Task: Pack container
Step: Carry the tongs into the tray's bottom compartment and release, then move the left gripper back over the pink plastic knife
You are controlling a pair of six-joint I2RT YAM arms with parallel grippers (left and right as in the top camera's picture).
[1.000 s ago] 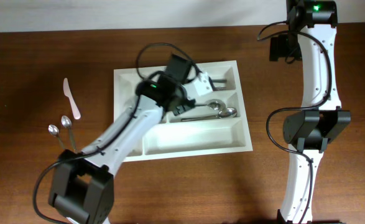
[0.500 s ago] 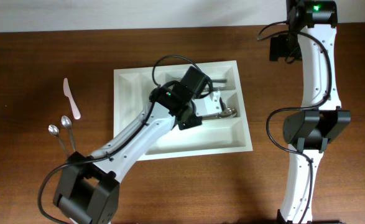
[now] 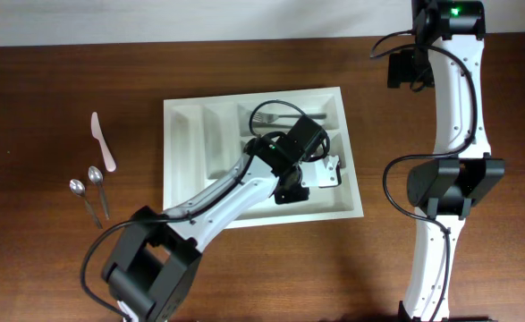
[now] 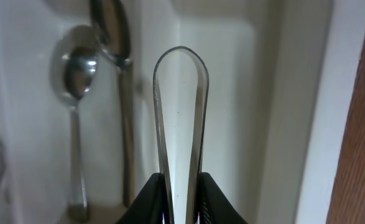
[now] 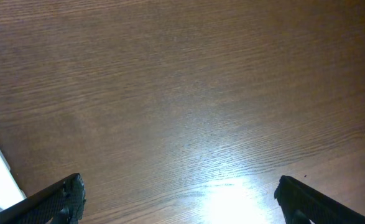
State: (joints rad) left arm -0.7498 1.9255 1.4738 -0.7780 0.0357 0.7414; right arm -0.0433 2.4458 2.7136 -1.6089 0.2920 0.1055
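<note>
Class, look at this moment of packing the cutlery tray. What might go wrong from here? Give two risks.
The left gripper holds the metal utensil with a long part sticking out, so it may swing or slip early. It hangs close to a divider of the container; released askew, it may rest on that wall or join the spoons next door.

This is looking like a robot lab bench: a white left arm (image 3: pixel 217 192) and right arm (image 3: pixel 459 98) are standing at a wooden table (image 3: pixel 47 72), spoons (image 3: pixel 95 175) lying left of a cutlery tray (image 3: pixel 183 143).
</note>
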